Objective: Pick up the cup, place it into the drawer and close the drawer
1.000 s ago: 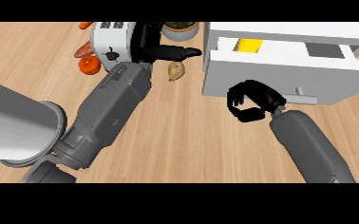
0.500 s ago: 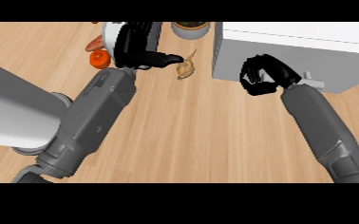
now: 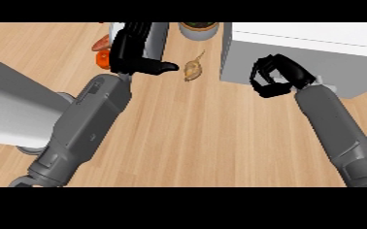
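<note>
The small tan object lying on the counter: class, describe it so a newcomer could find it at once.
Start at the white drawer unit at the counter's upper right. Just to its left on the wood lies the small tan object, beyond the left hand. Unlike the red-orange items nearby, it is beige with a thin stalk.

A kitchen: a light wooden counter (image 3: 186,126) carries a white drawer unit (image 3: 287,48), a small tan food item (image 3: 192,69) and orange-red produce (image 3: 104,58) near its far edge.

Wood counter (image 3: 193,126): left hand (image 3: 132,48), fingers straight, far left over white object (image 3: 159,39) beside orange items (image 3: 102,58); tan item (image 3: 192,69) centre; right hand (image 3: 276,75) curled against white drawer unit (image 3: 301,41), right.
</note>
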You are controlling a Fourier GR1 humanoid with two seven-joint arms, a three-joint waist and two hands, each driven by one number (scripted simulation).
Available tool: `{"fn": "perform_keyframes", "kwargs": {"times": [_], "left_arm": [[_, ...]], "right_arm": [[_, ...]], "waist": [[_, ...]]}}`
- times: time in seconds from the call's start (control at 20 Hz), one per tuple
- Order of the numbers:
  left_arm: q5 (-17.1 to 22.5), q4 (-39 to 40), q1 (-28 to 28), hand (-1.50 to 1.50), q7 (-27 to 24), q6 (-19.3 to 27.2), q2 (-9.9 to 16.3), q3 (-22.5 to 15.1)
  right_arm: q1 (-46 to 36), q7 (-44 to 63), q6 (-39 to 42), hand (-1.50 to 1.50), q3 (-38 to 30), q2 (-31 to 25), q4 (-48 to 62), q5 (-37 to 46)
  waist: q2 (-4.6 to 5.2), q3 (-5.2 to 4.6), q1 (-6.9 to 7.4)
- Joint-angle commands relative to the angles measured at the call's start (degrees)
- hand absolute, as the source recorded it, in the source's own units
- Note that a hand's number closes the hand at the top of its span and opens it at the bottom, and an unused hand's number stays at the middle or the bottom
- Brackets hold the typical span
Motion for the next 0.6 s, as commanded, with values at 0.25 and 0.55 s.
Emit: {"fn": "perform_keyframes", "kwargs": {"times": [0.25, 0.55], "left_arm": [[0.63, -1.48, 1.86, -1.5, 0.84, -2.37, 0.88, -0.17], [0.73, -2.66, 2.49, -1.5, 0.64, -2.85, 1.06, -0.19]], "right_arm": [[-9.82, 4.85, -2.15, 1.5, -6.0, -6.93, 0.47, -2.19], [-8.37, 6.11, 0.52, 1.5, -6.65, -8.33, -1.37, -3.63]], "waist": [[1.75, -0.37, 3.61], [1.59, -0.35, 3.85]]}}
